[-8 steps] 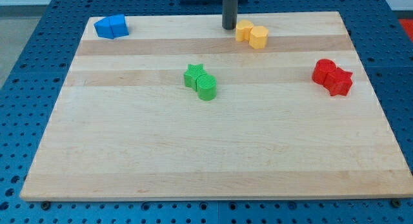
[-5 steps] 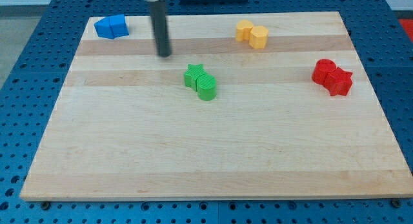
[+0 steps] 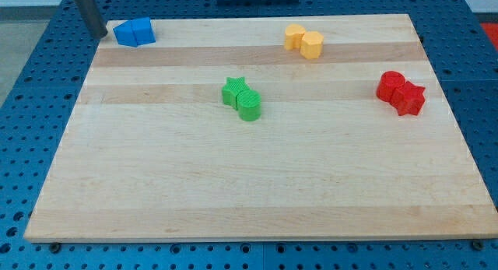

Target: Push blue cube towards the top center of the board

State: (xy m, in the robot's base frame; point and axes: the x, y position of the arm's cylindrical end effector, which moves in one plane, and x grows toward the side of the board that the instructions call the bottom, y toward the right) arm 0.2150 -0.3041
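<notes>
Two blue blocks stand touching at the board's top left corner: a blue cube (image 3: 143, 30) on the right and a second blue block (image 3: 124, 33) on its left, its shape unclear. My tip (image 3: 96, 33) is at the view's top left, just off the board's left edge, a short way left of the blue blocks and apart from them. The rod runs up out of the frame.
Two yellow blocks (image 3: 303, 40) sit near the top centre-right. A green star and green cylinder (image 3: 242, 99) sit touching at mid-board. Two red blocks (image 3: 401, 92) sit at the right edge. The wooden board (image 3: 249, 184) lies on a blue pegboard table.
My tip has swept from the top centre beside the yellow blocks, across the board to the left, and now stands left of the blue blocks. No block has moved.
</notes>
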